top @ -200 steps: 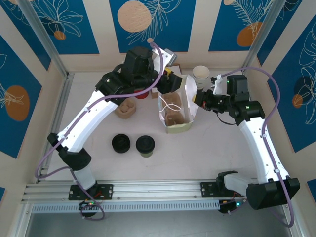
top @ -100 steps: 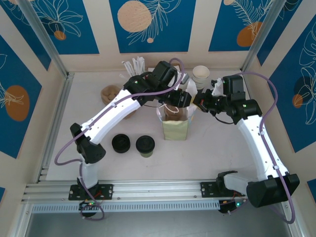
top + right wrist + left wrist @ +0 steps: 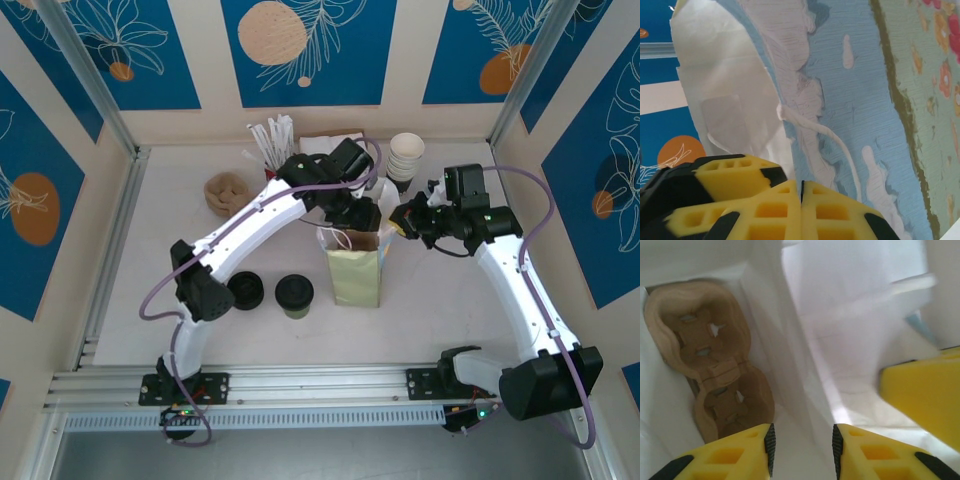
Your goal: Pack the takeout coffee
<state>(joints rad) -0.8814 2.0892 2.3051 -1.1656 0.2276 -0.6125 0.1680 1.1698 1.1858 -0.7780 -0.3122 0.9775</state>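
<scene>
The takeout coffee [image 3: 294, 296], black lid over an olive-green side, stands on the table left of the upright paper bag [image 3: 357, 268]. My left gripper [image 3: 365, 215] hangs over the bag's mouth. In the left wrist view this gripper [image 3: 802, 445] is open, with the bag's white wall [image 3: 805, 365] between its fingers. A brown cup carrier [image 3: 705, 375] lies at the bag's bottom. My right gripper [image 3: 398, 222] is shut on the bag's right rim, its jaws [image 3: 801, 192] pressed together on the printed wall [image 3: 865, 90].
A low black lid piece [image 3: 245, 290] sits left of the coffee. Stacked cream cups [image 3: 406, 155], stirrers [image 3: 270, 135] and napkins [image 3: 330, 145] line the back wall. A brown pulp piece [image 3: 227, 190] lies at the back left. The bag's white cord handle [image 3: 830, 135] hangs loose.
The left arm came down to the bag's mouth and its jaws narrowed. The bag went from tilted open to upright. The right gripper kept its hold.
</scene>
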